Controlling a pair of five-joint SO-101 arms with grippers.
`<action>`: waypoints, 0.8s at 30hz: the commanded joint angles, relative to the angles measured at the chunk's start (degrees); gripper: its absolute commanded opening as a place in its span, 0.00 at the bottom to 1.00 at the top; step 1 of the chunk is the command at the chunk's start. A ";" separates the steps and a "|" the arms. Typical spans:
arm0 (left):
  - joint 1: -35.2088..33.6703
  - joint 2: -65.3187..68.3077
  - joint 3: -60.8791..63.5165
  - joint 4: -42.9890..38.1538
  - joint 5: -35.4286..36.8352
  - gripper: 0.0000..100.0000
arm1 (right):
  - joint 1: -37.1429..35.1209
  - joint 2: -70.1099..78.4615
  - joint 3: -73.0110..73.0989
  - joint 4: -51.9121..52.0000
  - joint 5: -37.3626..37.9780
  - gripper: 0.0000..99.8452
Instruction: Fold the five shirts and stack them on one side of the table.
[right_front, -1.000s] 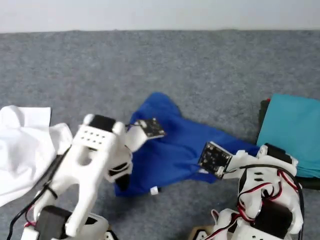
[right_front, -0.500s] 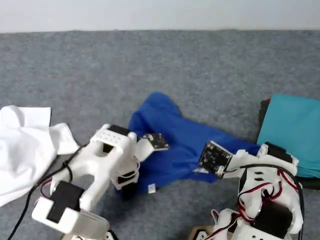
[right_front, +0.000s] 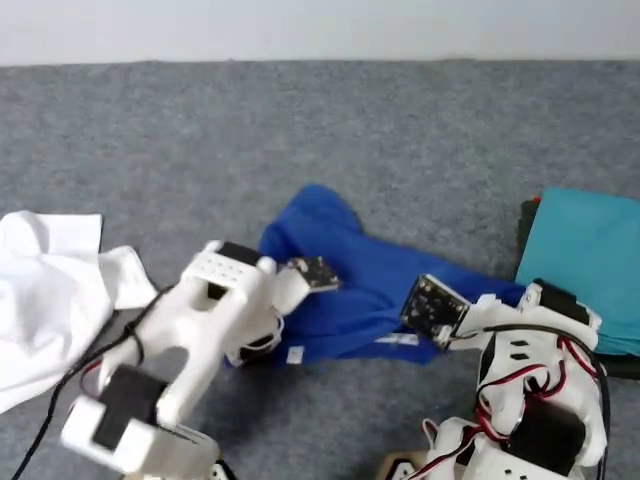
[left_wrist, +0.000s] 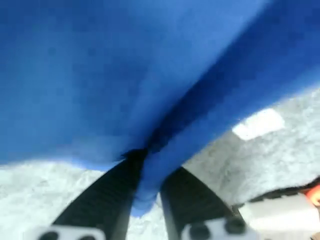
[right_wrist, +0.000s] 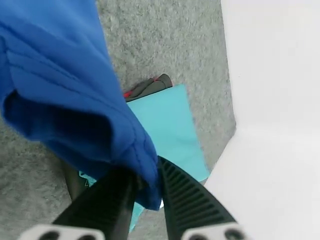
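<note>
left tool (left_wrist: 150, 164) pinched closed | right tool (right_wrist: 144, 169) apparently likewise | left arm low, right arm raised

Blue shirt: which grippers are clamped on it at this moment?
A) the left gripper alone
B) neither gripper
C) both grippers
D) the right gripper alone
C: in the left wrist view the left gripper pinches a fold of the blue shirt between its fingers, and in the right wrist view the right gripper is closed on another edge of it.
</note>
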 joint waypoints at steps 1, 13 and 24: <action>-0.35 -12.22 -5.41 7.38 0.70 0.01 | 0.48 1.63 -0.18 -0.66 -3.25 0.01; -22.42 -32.26 -29.67 16.79 0.62 0.02 | -6.81 1.71 -9.76 -0.57 -30.86 0.01; -28.40 -32.62 -51.47 13.71 2.90 0.02 | -12.53 17.36 -35.78 6.55 -48.00 0.01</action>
